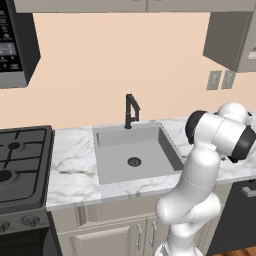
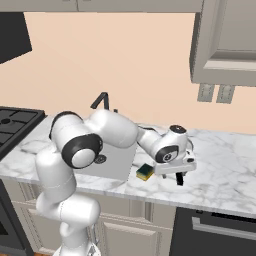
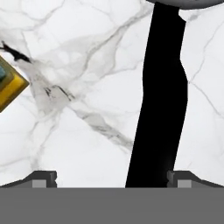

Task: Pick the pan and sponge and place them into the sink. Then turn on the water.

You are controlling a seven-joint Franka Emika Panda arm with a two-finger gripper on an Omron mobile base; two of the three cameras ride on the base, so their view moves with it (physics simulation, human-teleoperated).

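We log the pincer (image 2: 180, 176) low over the marble table (image 2: 225, 170), right of the sink (image 1: 132, 150), jaws spread wide and holding nothing. In the hand view its two dark tips sit at the bottom edge, and the straight black handle (image 3: 159, 100) of the pan runs up from beside the right tip; we see a sliver of the pan's (image 3: 183, 2) grey metal rim at the top edge. The table is glossy white stone with grey veins. The sponge (image 2: 145, 172), a small yellow block with a dark green layer, lies on the table just right of the sink's rim and near the pincer. Further left, the sink is a rectangular grey basin with a round dark drain (image 1: 134, 161). A slim black angular faucet (image 1: 131, 111) stands at its rear edge. At far left is a black stove (image 1: 20, 160).
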